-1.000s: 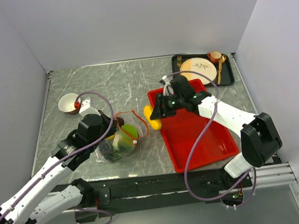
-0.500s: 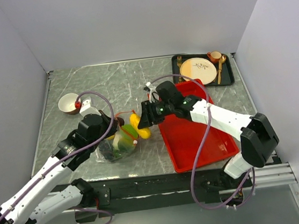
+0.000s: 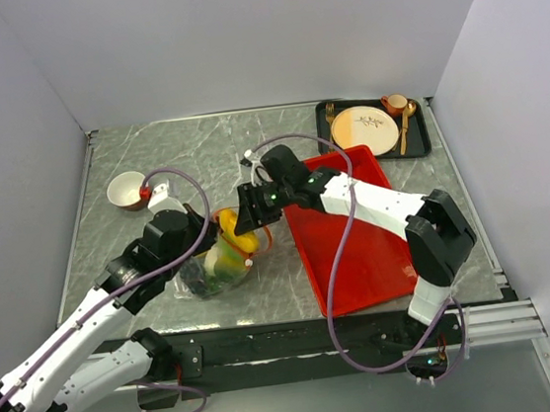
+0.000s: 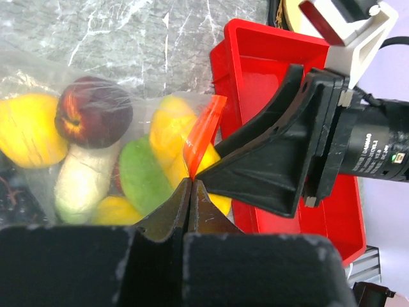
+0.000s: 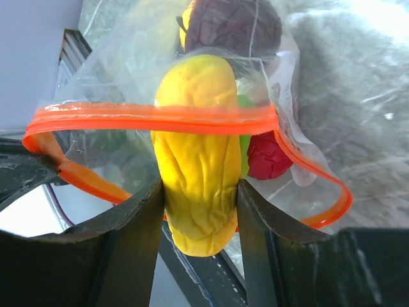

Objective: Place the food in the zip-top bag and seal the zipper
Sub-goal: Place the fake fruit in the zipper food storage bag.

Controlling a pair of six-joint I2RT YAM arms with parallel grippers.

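Observation:
The clear zip-top bag (image 3: 213, 268) lies left of the red tray and holds several toy foods: a yellow fruit (image 4: 25, 128), a dark red peach (image 4: 92, 112), a white piece (image 4: 80, 185) and a green piece (image 4: 142, 176). My left gripper (image 4: 190, 182) is shut on the bag's orange-red zipper strip (image 4: 203, 134) and holds the mouth open. My right gripper (image 5: 199, 192) is shut on a wrinkled yellow fruit (image 5: 198, 160) and holds it partly inside the bag mouth, the zipper (image 5: 153, 117) crossing it. In the top view the right gripper (image 3: 247, 224) is at the bag opening.
The red rectangular tray (image 3: 359, 246) lies right of the bag. A dark tray with a cream plate (image 3: 364, 128), gold cutlery and a cup sits at the back right. A small white bowl (image 3: 126, 190) stands at the back left.
My right gripper has carried the yellow fruit leftward from over the red tray's edge to the bag mouth. The left gripper has kept its hold on the bag.

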